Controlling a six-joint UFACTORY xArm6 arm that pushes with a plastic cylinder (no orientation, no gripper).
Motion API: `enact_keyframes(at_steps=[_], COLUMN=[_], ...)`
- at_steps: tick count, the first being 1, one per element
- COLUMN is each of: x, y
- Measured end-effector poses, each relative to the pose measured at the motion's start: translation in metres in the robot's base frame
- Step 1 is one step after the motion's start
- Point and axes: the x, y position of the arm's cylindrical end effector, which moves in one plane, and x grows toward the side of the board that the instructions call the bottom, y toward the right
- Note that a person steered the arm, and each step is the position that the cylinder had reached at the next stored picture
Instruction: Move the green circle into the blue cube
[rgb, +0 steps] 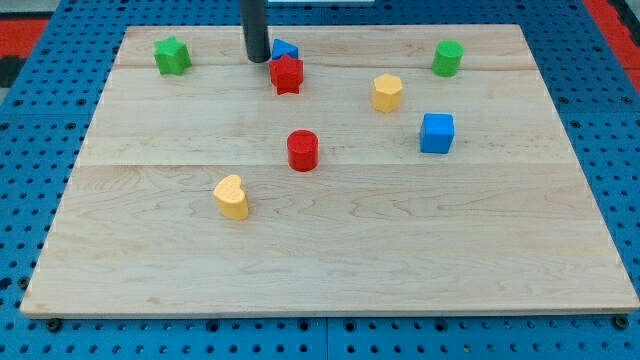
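Observation:
The green circle (447, 58), a short green cylinder, stands near the board's top right. The blue cube (437, 133) sits below it, right of centre, apart from it. My tip (257, 59) is at the view's top, left of centre, far to the left of both. It stands just left of a small blue block (285, 49) and a red star block (287, 75), close to them; contact cannot be told.
A green star block (172, 55) lies at the top left. A yellow hexagon block (387, 92) sits left of the green circle. A red cylinder (302, 151) is near the centre. A yellow heart block (231, 196) lies lower left. The wooden board (330, 270) rests on blue pegboard.

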Motion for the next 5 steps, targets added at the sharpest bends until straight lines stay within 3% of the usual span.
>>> enact_keyframes(at_steps=[1,2,4,5], x=[0.000,0.001,0.060,0.059], y=[0.039,0.022,0.006,0.006])
